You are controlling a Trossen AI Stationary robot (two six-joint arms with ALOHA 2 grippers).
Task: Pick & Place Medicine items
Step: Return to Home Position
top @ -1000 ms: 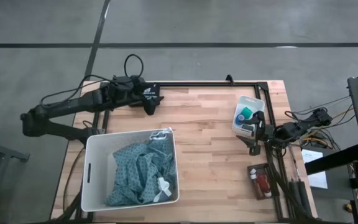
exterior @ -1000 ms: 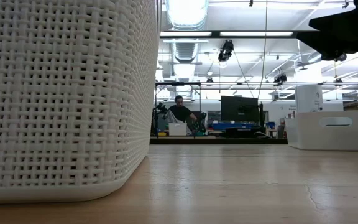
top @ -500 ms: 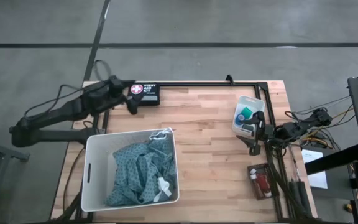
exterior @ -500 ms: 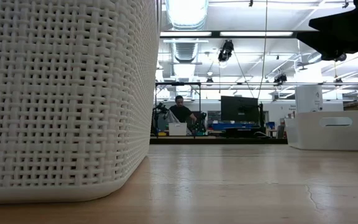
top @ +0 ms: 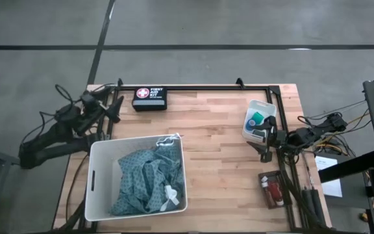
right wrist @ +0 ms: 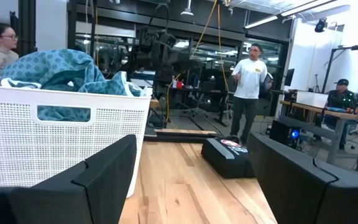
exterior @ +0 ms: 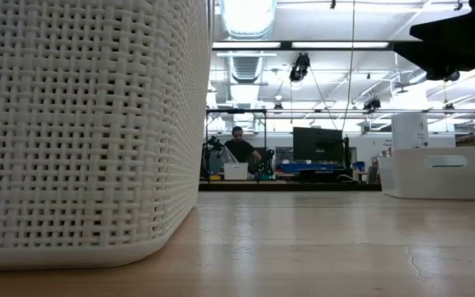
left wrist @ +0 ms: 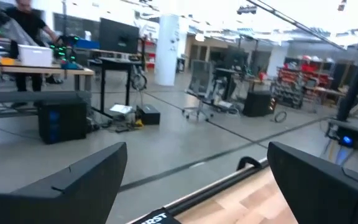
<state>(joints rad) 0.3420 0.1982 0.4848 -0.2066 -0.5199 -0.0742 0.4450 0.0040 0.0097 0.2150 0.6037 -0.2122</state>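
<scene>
Left gripper [top: 113, 109], fingers spread wide and empty, hangs off the table's back-left corner beside the black frame [top: 193, 87]; right gripper [top: 265, 151], also wide open and holding nothing, sits at the right edge just beside the small bin [top: 269, 107] with the teal roll [top: 258, 118] and blue piece [top: 250, 123]; red bottles [top: 273, 190] lie in the black bin [top: 270, 174]. Likely risks: a careless swing nudges the small bin; left-arm cables [top: 63, 97] snag the frame.

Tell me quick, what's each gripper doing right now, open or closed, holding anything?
Left gripper: open, empty, by the table's left edge.
Right gripper: open, empty, by its right edge.
</scene>
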